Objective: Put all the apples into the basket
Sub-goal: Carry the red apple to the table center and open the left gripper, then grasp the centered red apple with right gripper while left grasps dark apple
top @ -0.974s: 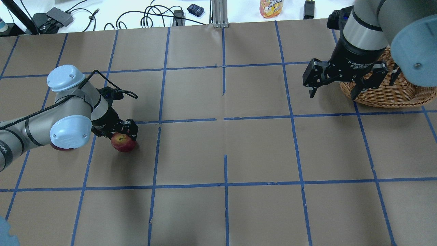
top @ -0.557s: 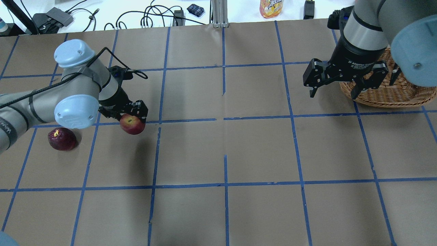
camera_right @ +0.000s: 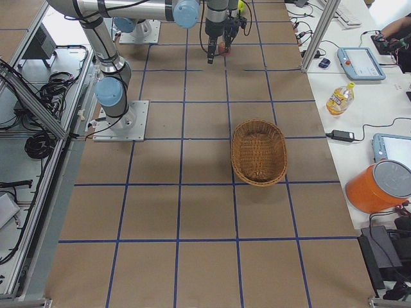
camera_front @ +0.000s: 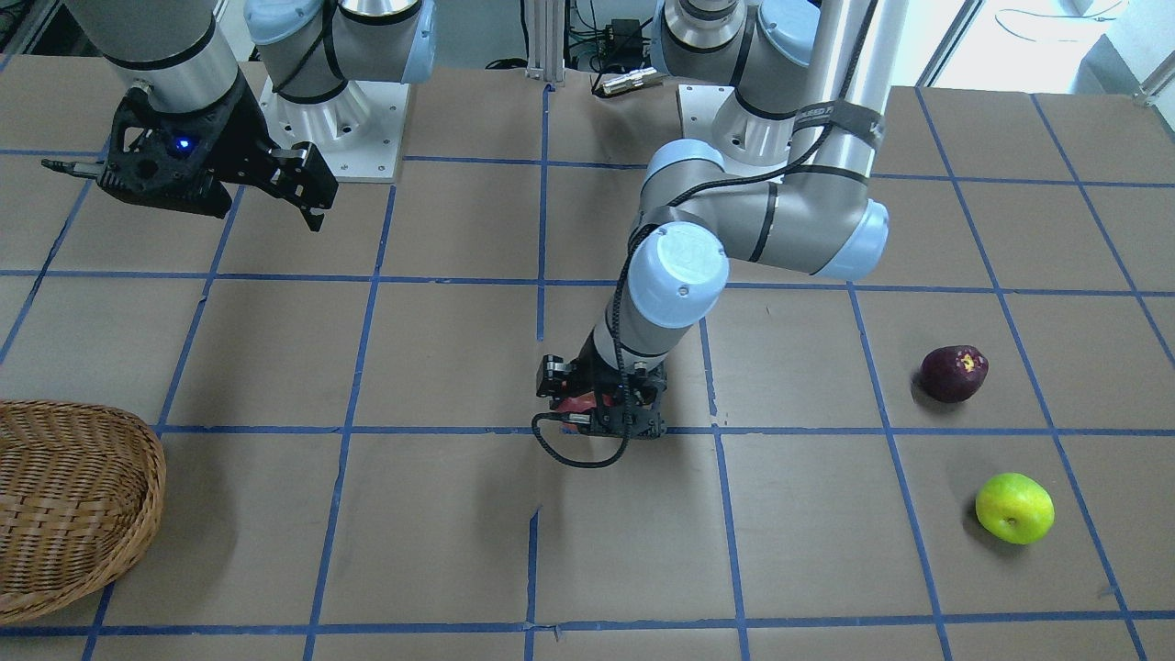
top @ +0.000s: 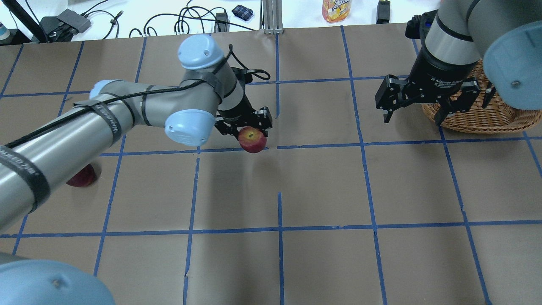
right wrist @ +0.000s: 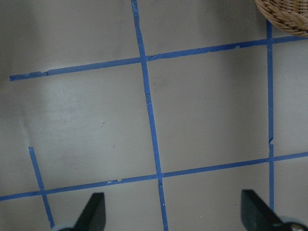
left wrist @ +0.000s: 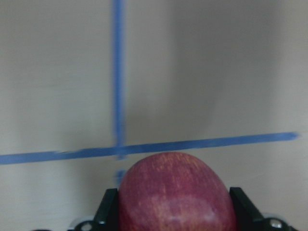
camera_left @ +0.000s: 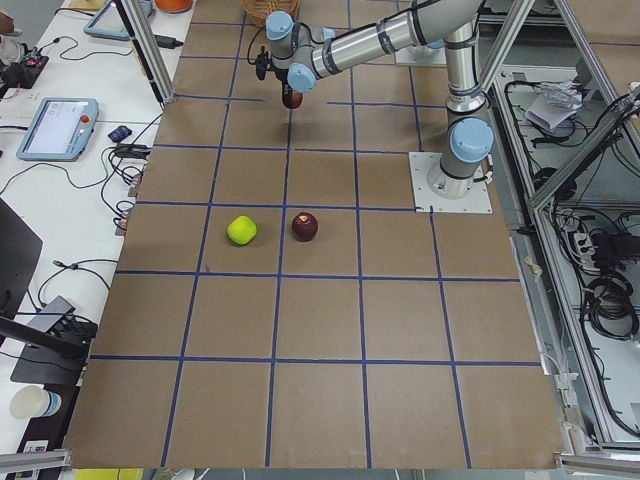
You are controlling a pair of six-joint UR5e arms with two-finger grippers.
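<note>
My left gripper point(top: 252, 136) is shut on the red apple point(top: 253, 141) and holds it above the table near the centre; the left wrist view shows the apple point(left wrist: 175, 192) between the two fingers. The dark purple apple point(camera_front: 955, 373) and the yellow-green apple point(camera_front: 1013, 507) lie on the table at my far left. In the overhead view the purple apple point(top: 82, 176) is half hidden by my left arm and the green one is hidden. My right gripper point(top: 413, 119) is open and empty, hovering beside the wicker basket point(top: 478, 116) at the far right.
The table is brown paper with a blue tape grid. A juice bottle point(top: 336, 9), cables and small devices lie beyond the back edge. The left arm's long link point(top: 84, 127) spans the left half of the table.
My left arm has carried the red apple from the left side of the table toward the centre. The purple apple was uncovered, then partly hidden again. The right gripper has barely moved.
</note>
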